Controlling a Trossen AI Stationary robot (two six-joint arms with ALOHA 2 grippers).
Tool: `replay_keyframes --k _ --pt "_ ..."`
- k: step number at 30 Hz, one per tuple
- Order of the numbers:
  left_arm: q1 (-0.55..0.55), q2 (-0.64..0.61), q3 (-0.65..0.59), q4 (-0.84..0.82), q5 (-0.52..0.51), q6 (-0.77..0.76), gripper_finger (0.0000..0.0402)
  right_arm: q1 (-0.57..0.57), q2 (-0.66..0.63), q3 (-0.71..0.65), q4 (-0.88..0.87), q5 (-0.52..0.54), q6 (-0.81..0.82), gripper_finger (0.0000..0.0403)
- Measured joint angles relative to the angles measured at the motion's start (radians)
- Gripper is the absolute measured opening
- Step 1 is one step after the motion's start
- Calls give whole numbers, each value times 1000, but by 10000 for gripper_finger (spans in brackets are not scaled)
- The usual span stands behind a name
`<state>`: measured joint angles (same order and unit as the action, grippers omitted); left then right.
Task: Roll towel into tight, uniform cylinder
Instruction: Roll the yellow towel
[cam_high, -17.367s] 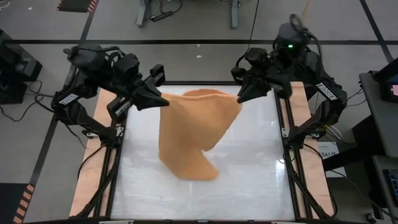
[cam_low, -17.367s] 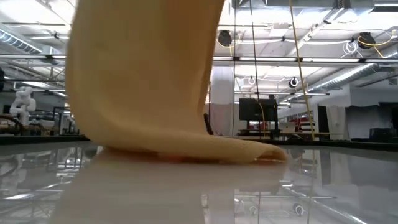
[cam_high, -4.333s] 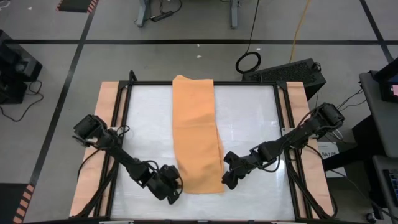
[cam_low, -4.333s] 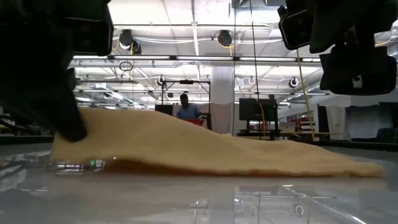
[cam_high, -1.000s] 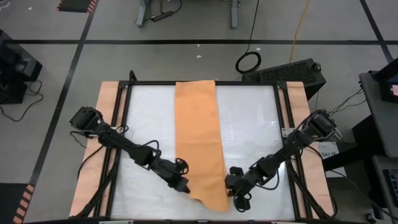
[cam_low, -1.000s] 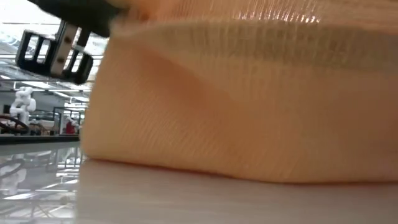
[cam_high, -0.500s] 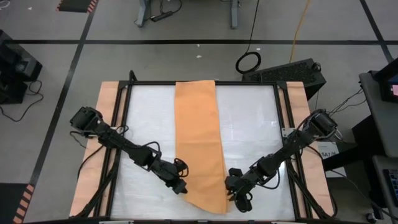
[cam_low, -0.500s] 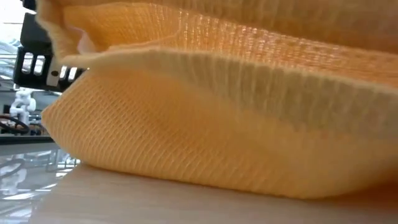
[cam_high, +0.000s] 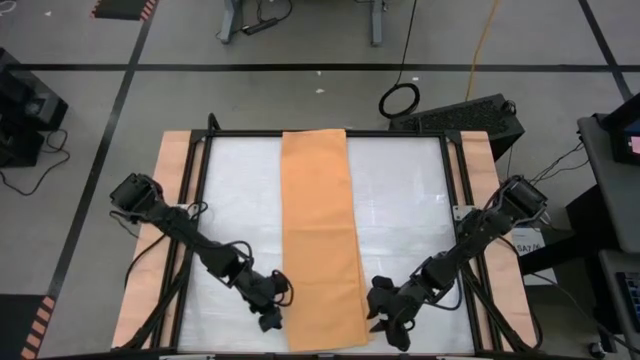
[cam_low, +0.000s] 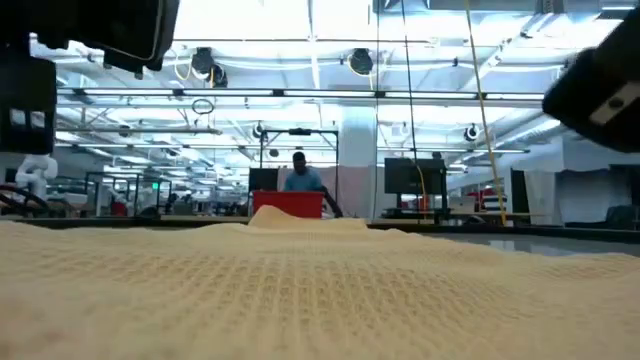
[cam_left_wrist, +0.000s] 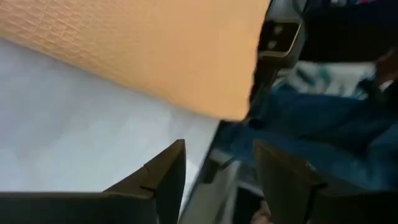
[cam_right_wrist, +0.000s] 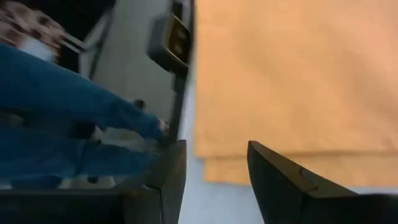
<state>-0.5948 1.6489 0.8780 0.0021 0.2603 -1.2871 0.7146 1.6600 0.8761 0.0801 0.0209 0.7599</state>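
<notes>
A: Towel first: where does it lie?

B: Flat down the middle of the white table, a long folded orange-tan strip running from the far edge to the near edge. The right wrist view shows a second layer peeking out under the top one at the near end, so it is doubled over. That narrow, even strip suits rolling from one short end.

A: And the left gripper?

B: Low over the table just left of the towel's near corner, beside it and not on it. In the left wrist view its fingers stand apart with only bare table and the frame edge between them. It holds nothing.

A: The right gripper?

B: Mirrored, just right of the near corner. Its fingers are parted too, with nothing between them, and the towel's edge lies just ahead.

A: Why flank the near end like that?

B: I judge both have just let go of the near end, laid flat so the roll starts straight. No roll is begun yet. An uneven pinch would skew the cylinder
</notes>
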Motion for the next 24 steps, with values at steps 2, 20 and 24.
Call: replay_keyframes --k 2,20,24 --pt "-5 0 0 -33 -22 53 190 10 0 0 34 3 -25 164" --pt "288 0 5 -149 -248 717 165 -247 23 0 -45 264 118 126" --pt "412 0 -13 -229 -256 839 136 -355 23 0 -112 264 118 78"
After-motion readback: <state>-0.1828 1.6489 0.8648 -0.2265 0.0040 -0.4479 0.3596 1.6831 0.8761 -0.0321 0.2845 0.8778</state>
